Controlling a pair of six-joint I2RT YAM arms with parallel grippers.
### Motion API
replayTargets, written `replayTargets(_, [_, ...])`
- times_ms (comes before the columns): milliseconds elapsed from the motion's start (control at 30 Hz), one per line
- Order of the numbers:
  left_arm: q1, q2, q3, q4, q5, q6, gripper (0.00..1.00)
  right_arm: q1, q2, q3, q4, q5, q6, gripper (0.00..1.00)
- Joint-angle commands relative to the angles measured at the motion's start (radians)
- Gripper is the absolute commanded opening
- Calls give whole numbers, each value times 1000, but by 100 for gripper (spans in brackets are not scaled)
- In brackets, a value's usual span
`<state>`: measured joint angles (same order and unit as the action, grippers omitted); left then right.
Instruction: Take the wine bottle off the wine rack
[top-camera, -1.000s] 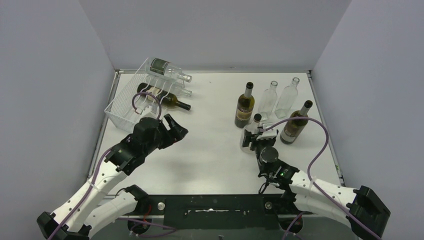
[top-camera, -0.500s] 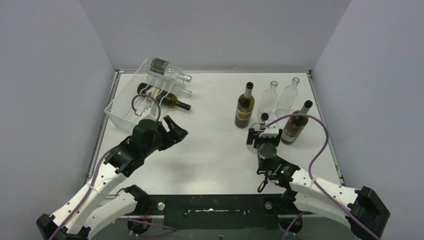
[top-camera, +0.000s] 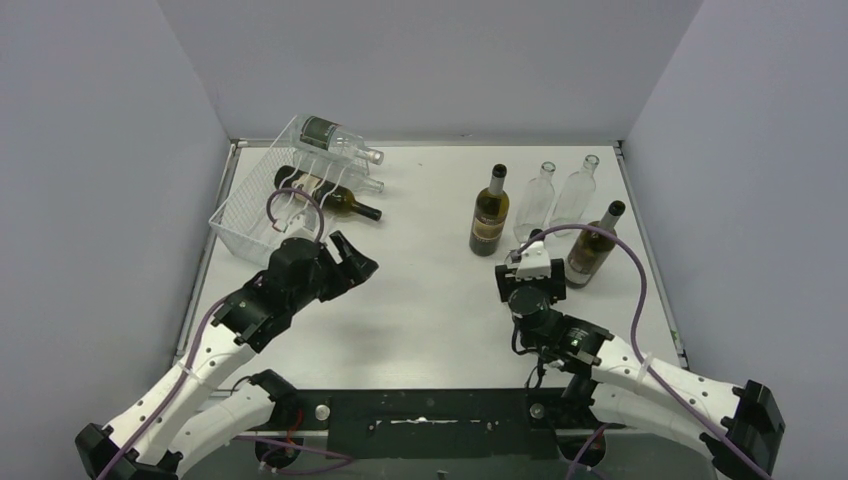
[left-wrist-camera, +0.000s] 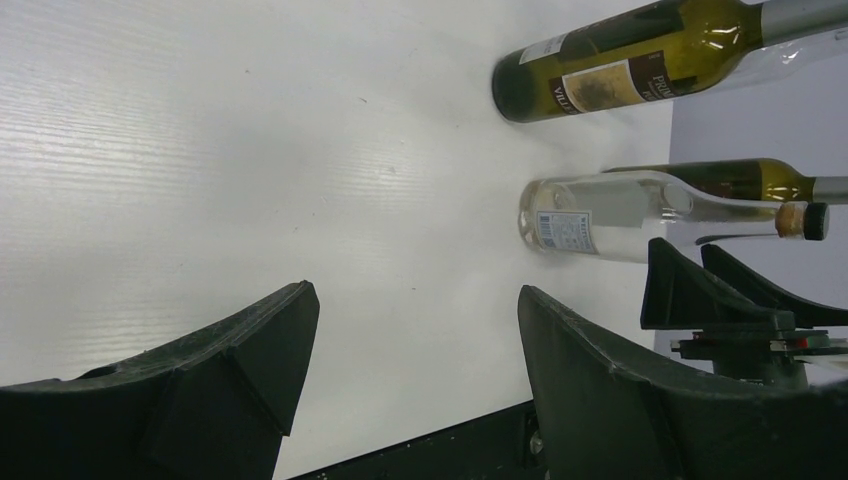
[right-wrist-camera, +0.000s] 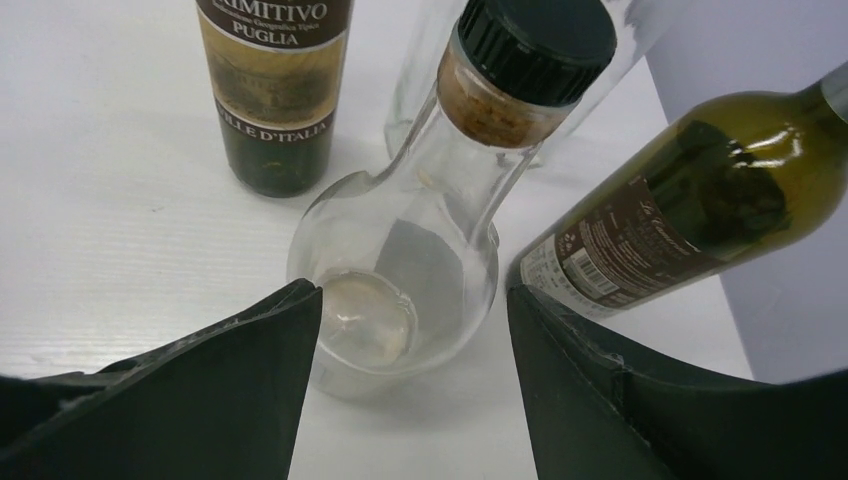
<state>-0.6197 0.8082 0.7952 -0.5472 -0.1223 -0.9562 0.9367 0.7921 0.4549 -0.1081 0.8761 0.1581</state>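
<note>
The see-through whitish wine rack (top-camera: 250, 222) stands at the far left. On it lie a clear wine bottle with a dark label (top-camera: 335, 138) on the top row and a dark wine bottle (top-camera: 330, 196) lower down. My left gripper (top-camera: 355, 262) is open and empty, just right of the rack's near end; in the left wrist view (left-wrist-camera: 415, 295) only table lies between its fingers. My right gripper (top-camera: 530, 265) is part shut. In the right wrist view (right-wrist-camera: 415, 295) a clear black-capped bottle (right-wrist-camera: 410, 250) is held between its fingertips.
A dark labelled bottle (top-camera: 489, 215), two clear bottles (top-camera: 575, 195) and an olive bottle (top-camera: 592, 250) stand at the far right, close round my right gripper. The dark bottle (right-wrist-camera: 275, 90) and the olive bottle (right-wrist-camera: 690, 210) flank the clear one. Walls enclose three sides.
My right gripper has moved to the right, toward the olive bottle, with the clear black-capped bottle in its grip. The left arm has barely moved.
</note>
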Motion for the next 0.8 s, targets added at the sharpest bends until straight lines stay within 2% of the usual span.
replayTargets(0, [4, 11, 24, 57, 20, 18, 73, -2, -49, 17, -159, 70, -3, 68])
replayTargets(267, [4, 26, 23, 72, 20, 20, 73, 0, -72, 116, -341, -39, -3, 68])
replayTargets(300, [4, 31, 22, 75, 21, 20, 73, 1, -74, 128, -371, -52, -3, 93])
replayTargets(333, [5, 38, 21, 77, 22, 22, 73, 2, -77, 135, -396, -62, -3, 99])
replayTargets(433, [5, 55, 22, 82, 21, 28, 73, 1, -98, 141, -447, -90, -3, 98])
replayTargets(467, [5, 62, 20, 83, 16, 29, 73, 1, -110, 138, -448, -106, -81, 98])
replayTargets(500, [5, 71, 17, 89, 15, 36, 73, 2, -124, 128, -429, -126, 499, 98])
replayTargets(533, [5, 85, 20, 87, 12, 48, 73, 1, -145, 117, -406, -149, 544, 97])
replayTargets(633, [5, 159, 71, 21, -45, 105, 73, 2, -223, 90, -329, -229, 472, 97])
replayTargets(767, [6, 288, 161, -33, -128, 199, 73, 3, -282, 37, -153, -429, 313, 98])
